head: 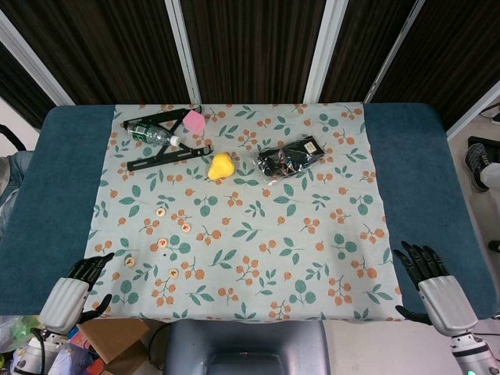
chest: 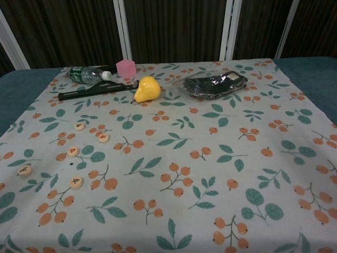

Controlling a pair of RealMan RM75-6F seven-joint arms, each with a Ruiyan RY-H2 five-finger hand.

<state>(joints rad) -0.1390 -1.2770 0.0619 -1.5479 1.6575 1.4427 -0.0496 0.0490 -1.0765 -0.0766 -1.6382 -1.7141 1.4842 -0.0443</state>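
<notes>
My left hand (head: 72,291) hangs at the table's near left corner, fingers apart and holding nothing. My right hand (head: 431,286) sits at the near right corner, also empty with fingers spread. Neither hand shows in the chest view. A yellow pear (head: 221,166) (chest: 147,89) lies on the patterned cloth (head: 258,258) toward the back. Beside it lie a black packet (head: 291,158) (chest: 213,84), a pink cube (head: 194,120) (chest: 126,68), a plastic bottle (head: 148,133) (chest: 87,74) and a black folding tool (head: 168,155) (chest: 95,90). Several round wooden game pieces (head: 161,212) (chest: 72,152) are scattered nearest my left hand.
The cloth covers a blue table (head: 55,187) with bare blue strips at both sides. A cardboard box (head: 109,337) sits below the near left edge. Dark panels stand behind the table.
</notes>
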